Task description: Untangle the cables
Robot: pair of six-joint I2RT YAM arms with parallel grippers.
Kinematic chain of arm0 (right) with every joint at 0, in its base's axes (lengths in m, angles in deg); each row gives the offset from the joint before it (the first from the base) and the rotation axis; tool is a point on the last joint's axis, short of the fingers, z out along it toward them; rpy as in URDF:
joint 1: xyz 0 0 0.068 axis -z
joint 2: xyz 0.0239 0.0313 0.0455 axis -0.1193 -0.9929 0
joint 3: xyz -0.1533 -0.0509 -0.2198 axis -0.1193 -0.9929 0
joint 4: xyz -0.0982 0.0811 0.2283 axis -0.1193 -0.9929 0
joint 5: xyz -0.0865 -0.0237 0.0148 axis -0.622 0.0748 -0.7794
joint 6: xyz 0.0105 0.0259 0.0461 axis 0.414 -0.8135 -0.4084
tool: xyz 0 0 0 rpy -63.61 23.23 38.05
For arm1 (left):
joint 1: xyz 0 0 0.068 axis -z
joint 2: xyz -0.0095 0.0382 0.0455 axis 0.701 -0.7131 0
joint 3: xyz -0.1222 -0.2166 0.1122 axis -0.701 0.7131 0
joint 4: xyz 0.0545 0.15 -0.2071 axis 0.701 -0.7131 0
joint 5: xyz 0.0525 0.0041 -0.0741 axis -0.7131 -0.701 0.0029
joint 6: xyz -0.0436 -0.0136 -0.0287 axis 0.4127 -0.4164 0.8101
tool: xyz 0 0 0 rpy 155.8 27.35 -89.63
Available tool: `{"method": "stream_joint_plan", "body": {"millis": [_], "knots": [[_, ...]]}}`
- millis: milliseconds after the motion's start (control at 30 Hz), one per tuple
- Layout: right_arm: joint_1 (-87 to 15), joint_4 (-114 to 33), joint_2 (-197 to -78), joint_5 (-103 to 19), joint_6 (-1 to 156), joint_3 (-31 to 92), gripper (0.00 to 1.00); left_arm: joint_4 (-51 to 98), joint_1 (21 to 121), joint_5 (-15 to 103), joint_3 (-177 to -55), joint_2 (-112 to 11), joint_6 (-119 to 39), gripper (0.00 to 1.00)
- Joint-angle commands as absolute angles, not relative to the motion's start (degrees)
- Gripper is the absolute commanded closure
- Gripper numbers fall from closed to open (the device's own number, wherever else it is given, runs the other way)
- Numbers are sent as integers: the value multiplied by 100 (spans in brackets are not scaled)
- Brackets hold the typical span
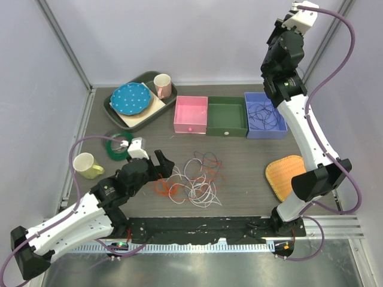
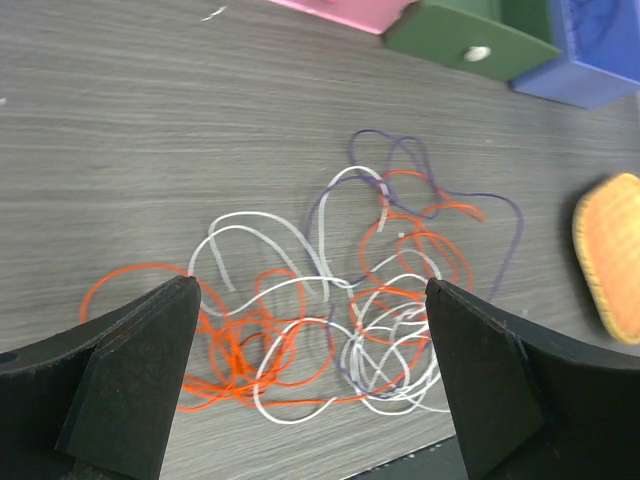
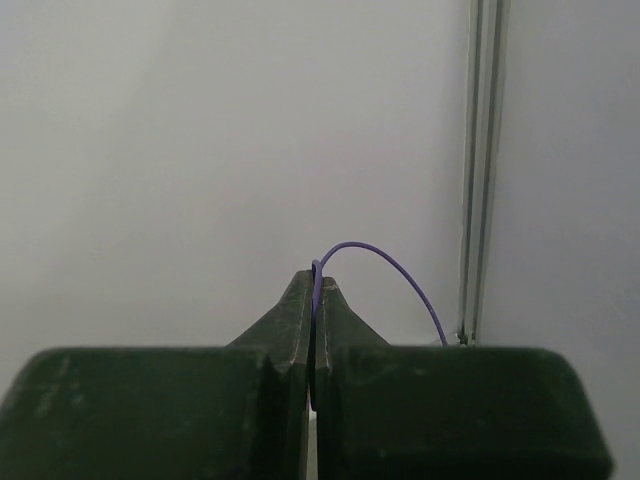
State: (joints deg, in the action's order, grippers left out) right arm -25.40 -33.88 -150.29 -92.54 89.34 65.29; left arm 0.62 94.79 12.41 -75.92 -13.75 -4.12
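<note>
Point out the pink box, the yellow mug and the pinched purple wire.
pink box (image 1: 191,110): top view, bare inner floor.
yellow mug (image 1: 83,161): top view, open mouth.
purple wire (image 3: 352,244): right wrist view, arch top.

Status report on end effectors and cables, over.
Left end effector open over cable tangle. Right end effector shut on purple cable, up high. Nothing obstructing tangle.

- Woven mat: cut off by the right edge of the left wrist view
- Pink box, green box, blue box: only the near walls and parts of the green and blue boxes' insides are visible; the rest lies beyond the top edge
- Left gripper: finger roots lie beyond the bottom edge
- Purple cable: lower run is hidden inside the right gripper
- Cable tangle: crossing order is too small to tell from above
</note>
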Motion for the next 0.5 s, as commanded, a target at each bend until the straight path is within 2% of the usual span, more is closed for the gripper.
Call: {"method": "stream_joint_plan", "body": {"millis": [0,467], "knots": [[-2320,-3401,-14946,-9001,8521,6153,99,-602,9496,584,-7764,-1335,-232,0],[-1916,-2487,-15103,-9123,8187,4508,99,-893,9496,408,-7896,-1739,-197,0]]}}
